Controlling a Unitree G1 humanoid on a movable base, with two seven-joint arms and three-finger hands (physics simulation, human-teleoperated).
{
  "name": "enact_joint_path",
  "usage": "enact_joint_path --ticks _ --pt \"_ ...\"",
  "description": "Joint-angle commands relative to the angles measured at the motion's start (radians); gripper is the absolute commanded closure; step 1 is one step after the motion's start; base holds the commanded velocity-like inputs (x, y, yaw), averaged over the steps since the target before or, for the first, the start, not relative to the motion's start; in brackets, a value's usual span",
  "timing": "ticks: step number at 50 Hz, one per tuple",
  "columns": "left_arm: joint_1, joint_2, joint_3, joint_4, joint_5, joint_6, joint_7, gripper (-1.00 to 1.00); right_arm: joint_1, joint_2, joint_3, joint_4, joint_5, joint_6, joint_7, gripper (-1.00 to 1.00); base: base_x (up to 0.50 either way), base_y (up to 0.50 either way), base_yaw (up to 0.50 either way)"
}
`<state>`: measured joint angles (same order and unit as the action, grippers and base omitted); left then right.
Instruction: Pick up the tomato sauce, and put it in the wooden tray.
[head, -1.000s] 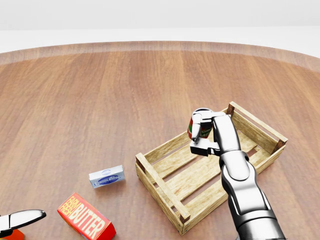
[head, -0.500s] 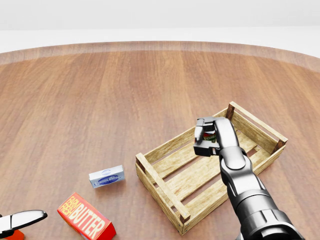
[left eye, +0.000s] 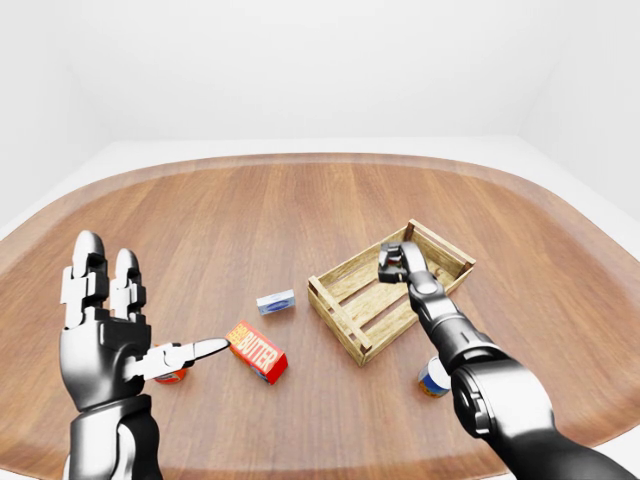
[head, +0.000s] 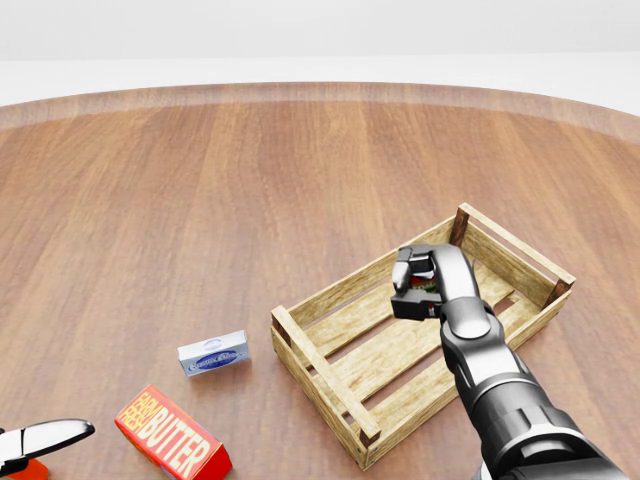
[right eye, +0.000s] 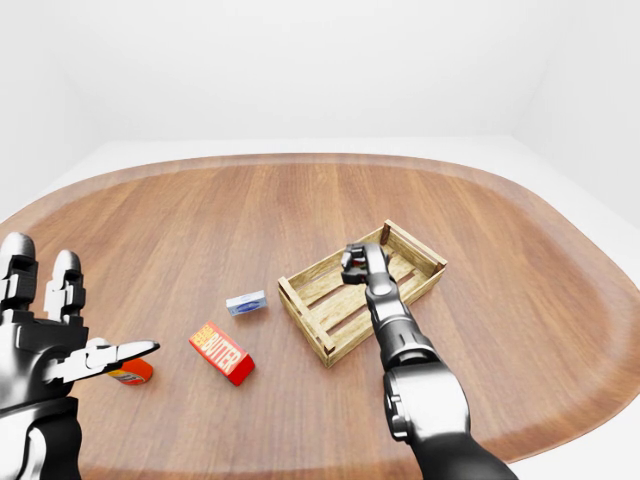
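Head view: near left, the butter box (head: 172, 444) and a small blue-and-white packet (head: 213, 354) are seen on the worktop (head: 200, 190). Farther right, the right hand (head: 421, 283) is closed around the tomato sauce (head: 424, 283) inside the wooden tray (head: 330, 370). The left hand (left eye: 105, 330) is held open.

In the head view, the wooden tray (head: 330, 375) sits lower right on the table (head: 200, 180); left of it a small box (head: 213, 353), the butter box (head: 172, 434) below that
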<state>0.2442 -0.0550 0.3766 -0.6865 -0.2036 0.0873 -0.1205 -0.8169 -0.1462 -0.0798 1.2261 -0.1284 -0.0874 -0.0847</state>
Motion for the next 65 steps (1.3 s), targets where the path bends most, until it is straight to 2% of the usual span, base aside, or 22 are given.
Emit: enact_joint_path --ticks 1,65 --pt "-0.004 0.003 0.008 0.001 -0.006 0.0 0.001 -1.0 -0.009 0.0 -0.01 0.025 -0.024 0.0 -0.006 1.0 0.0 0.0 0.0" --pt "-0.005 0.002 0.013 -0.002 -0.009 0.0 0.0 -1.0 0.02 0.006 -0.028 0.078 -0.045 0.0 -0.012 1.0 0.0 0.0 0.0"
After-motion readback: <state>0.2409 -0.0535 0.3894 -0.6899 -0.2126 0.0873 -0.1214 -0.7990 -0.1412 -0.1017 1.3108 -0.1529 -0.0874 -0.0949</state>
